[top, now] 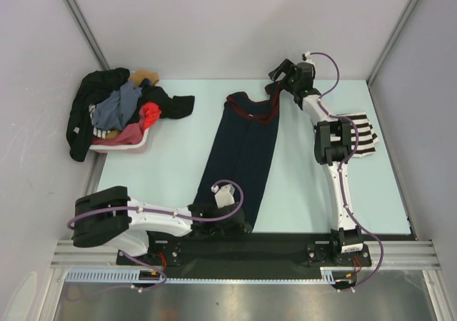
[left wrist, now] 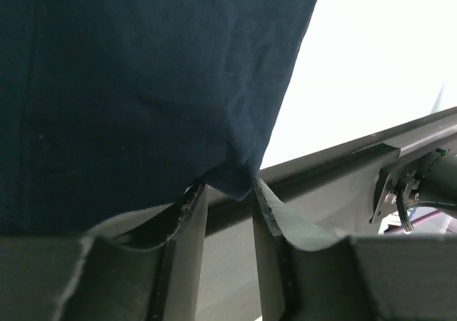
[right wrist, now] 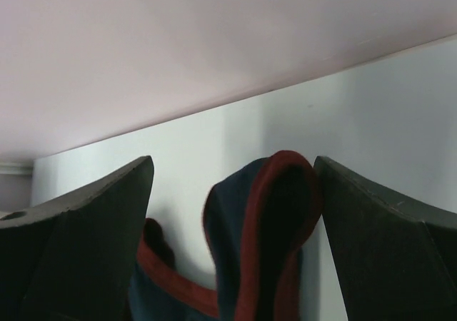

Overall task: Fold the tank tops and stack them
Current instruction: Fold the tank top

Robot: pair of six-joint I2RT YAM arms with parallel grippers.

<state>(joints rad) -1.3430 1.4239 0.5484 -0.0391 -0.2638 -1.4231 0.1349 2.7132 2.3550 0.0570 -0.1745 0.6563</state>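
Two tank tops on the pale surface (top: 171,164), listed by position.

Item one: navy tank top (top: 239,157), spread out flat at its full width. Its long axis runs from the near edge towards the far wall, leaning slightly right at the far end. The hem is at the near end, the red-trimmed straps at the far end.

Item two: striped tank top (top: 364,132), flat on the right side, just beside the right arm's elbow and well apart from the navy top.

Left hand (left wrist: 228,192): at the near end of the navy top, parted only a little. The hem corner (left wrist: 232,175) sits between the tips, apparently not pinched.

Right hand (right wrist: 232,165): at the far end, spread wide. One strap (right wrist: 284,157) stands loose between its fingers, close against one of them, with nothing clamped.

Also present: pink basket (top: 136,146) at far left, heaped with other clothes.

Note: each hand is at one end of the same axis, so a crosswise fold would probably carry one end along the navy top towards the other. The striped top lies nearer the right arm.
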